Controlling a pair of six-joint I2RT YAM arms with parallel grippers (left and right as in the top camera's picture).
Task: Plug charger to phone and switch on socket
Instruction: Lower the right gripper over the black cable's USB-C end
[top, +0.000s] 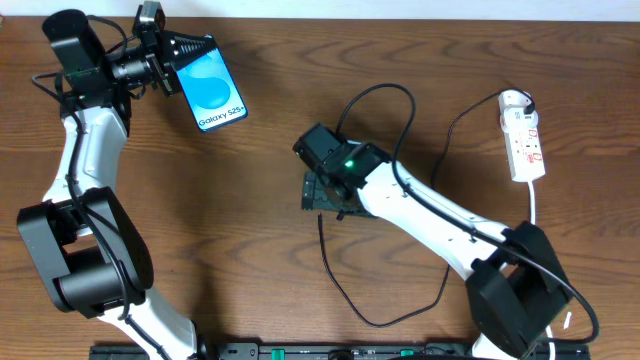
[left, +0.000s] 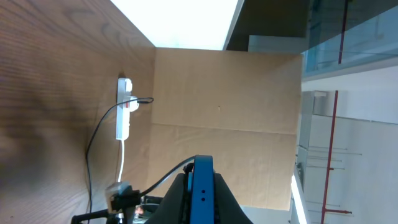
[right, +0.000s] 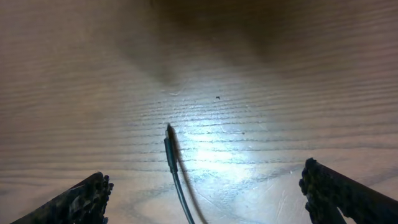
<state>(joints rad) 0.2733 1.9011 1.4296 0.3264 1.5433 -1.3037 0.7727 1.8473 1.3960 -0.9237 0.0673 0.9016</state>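
Note:
My left gripper (top: 178, 62) is shut on the phone (top: 209, 88) and holds it at the far left, blue screen facing up. In the left wrist view the phone's blue edge (left: 203, 171) stands between the shut fingers (left: 202, 202). My right gripper (top: 322, 196) is wide open over the table's middle, above the charger's free end (top: 321, 222). In the right wrist view the black plug tip (right: 168, 144) lies on the wood between the spread fingers (right: 211, 202), untouched. The white socket (top: 523, 135) lies at the far right with the charger plugged in; it also shows in the left wrist view (left: 123, 116).
The charger cable (top: 375, 322) loops across the table from the socket toward the front edge and back up to the middle. Another loop (top: 385, 92) arcs behind the right arm. The socket's white cord (top: 534, 205) runs toward the front right.

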